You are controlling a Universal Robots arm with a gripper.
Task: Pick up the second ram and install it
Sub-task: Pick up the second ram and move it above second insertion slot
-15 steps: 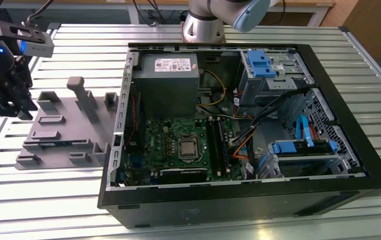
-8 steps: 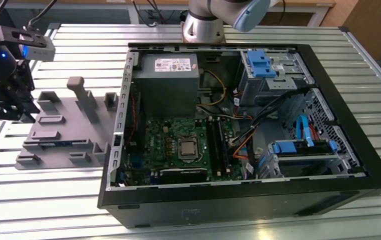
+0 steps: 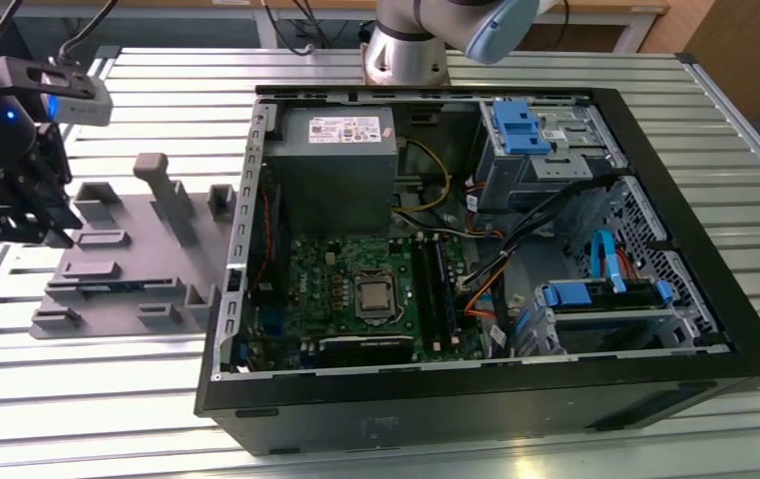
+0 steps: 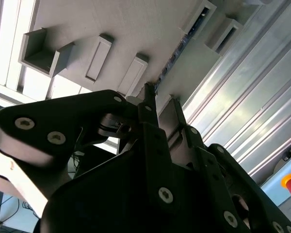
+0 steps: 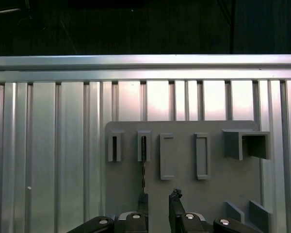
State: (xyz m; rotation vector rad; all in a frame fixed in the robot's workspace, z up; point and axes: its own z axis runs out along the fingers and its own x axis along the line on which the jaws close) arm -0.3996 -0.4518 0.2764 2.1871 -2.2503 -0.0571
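You have the slatted metal table with the open PC case on it and the motherboard lying flat inside. The grey fixture sits on the table just beside the case, at the exterior view's left. The arm's head hangs over the fixture's outer side.

In the first wrist view, the gripper is open by a narrow gap. Nothing is between the fingers and it has hold of nothing. The second wrist view shows the same: both tips are bare and sit above the fixture plate.

The second ram is seated in the fixture, standing on its long edge, so you see it edge-on as a thin dark line. Its long axis runs along the plate, parallel to the table slats. One end is in a slotted post and the other points at the gripper.

In the second wrist view the ram shows as a thin blue-green strip that ends near the fingertips.

In the first wrist view the ram's line lands on one finger rather than in the gap. You can't tell from these views whether that tip touches it.
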